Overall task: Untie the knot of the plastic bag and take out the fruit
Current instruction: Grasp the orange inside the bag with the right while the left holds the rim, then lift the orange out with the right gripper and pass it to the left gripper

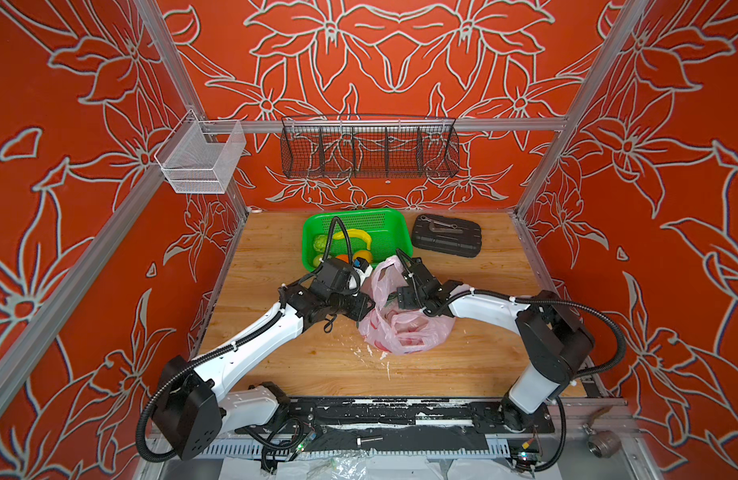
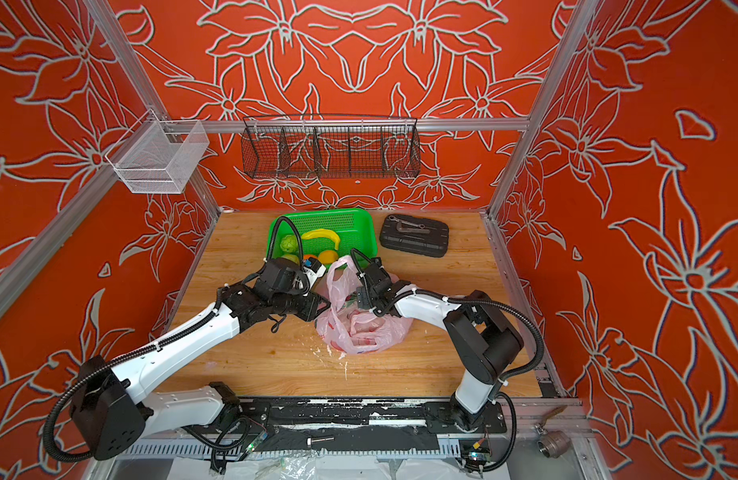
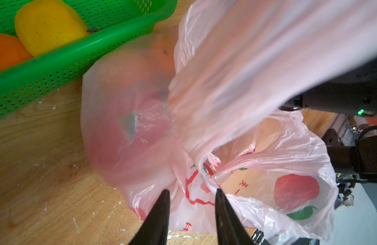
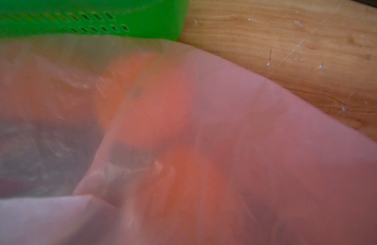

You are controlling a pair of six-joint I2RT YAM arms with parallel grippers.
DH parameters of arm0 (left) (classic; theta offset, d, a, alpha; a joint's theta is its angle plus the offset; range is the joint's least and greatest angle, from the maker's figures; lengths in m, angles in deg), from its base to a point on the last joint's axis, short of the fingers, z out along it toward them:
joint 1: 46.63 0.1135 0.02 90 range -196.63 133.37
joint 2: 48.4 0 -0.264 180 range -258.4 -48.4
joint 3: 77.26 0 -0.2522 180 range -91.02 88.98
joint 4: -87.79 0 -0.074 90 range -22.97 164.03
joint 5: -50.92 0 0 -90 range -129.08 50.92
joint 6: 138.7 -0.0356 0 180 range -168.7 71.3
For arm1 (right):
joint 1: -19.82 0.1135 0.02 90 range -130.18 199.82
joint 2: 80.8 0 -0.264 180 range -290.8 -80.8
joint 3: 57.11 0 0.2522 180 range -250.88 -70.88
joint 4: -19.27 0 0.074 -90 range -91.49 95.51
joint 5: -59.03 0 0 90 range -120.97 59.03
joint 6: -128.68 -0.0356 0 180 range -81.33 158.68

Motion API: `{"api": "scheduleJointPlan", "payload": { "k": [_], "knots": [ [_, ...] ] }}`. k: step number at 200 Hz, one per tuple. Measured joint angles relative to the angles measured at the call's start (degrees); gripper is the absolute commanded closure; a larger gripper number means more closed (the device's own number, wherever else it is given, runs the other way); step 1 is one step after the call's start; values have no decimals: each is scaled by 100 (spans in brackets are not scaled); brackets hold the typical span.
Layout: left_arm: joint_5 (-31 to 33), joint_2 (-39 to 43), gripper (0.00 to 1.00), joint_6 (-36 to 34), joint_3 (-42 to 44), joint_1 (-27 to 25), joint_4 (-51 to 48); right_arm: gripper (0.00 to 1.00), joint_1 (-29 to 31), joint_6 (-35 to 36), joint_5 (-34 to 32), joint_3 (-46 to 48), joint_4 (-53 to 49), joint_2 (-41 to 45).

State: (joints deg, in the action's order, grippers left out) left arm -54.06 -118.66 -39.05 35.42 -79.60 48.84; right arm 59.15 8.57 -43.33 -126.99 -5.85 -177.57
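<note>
The pink plastic bag [image 1: 404,332] [image 2: 363,332] lies mid-table, one handle ear pulled up and back. Its plastic gathers into a bunched twist [image 3: 182,146]; I cannot tell whether that is a tied knot. Through the film show an orange fruit [image 3: 160,53] and a pink-red fruit with a green tip [image 3: 128,127]. My left gripper [image 3: 191,191] [image 1: 365,311] stands open at the bag's left side, thin plastic between its tips. My right gripper [image 1: 408,272] reaches into the raised ear; pink film [image 4: 225,148] covers its camera and hides the fingers.
A green basket [image 1: 359,214] [image 3: 56,63] behind the bag holds a banana [image 1: 352,237], a green fruit [image 1: 320,243], a yellow fruit [image 3: 47,23] and an orange [image 3: 7,51]. A black tool case [image 1: 448,235] lies back right. Wire baskets [image 1: 369,151] hang on the rear rail.
</note>
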Motion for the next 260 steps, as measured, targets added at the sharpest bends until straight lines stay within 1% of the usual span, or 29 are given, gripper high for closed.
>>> {"api": "scheduleJointPlan", "payload": {
  "k": [13, 25, 62, 94, 158, 195, 216, 260],
  "knots": [
    [-2, 0, 63, 0, 0, 0, 0, 35, -15, -7, 26, 0, 9, 0],
    [0, 0, 63, 0, 0, 0, 0, 39, -22, -39, 55, 0, 13, 2],
    [0, 0, 63, 2, 0, 0, 0, 47, -26, -26, 216, 94, 114, 83],
    [0, -31, 63, 2, 0, 0, 0, 53, -26, -31, 367, 229, 164, 330],
    [0, -63, 59, 7, 0, 0, 2, 54, -26, -140, 675, 503, 208, 1115],
    [-4, -63, 57, 4, -2, 0, 4, 54, -26, -319, 994, 785, 289, 1626],
    [-7, -61, 53, 2, -2, 0, 7, 54, -26, -452, 1145, 973, 299, 1945],
    [-31, 162, 39, -90, -2, -7, 74, 53, -33, -743, 1274, 1152, 214, 2809]
  ]
}}
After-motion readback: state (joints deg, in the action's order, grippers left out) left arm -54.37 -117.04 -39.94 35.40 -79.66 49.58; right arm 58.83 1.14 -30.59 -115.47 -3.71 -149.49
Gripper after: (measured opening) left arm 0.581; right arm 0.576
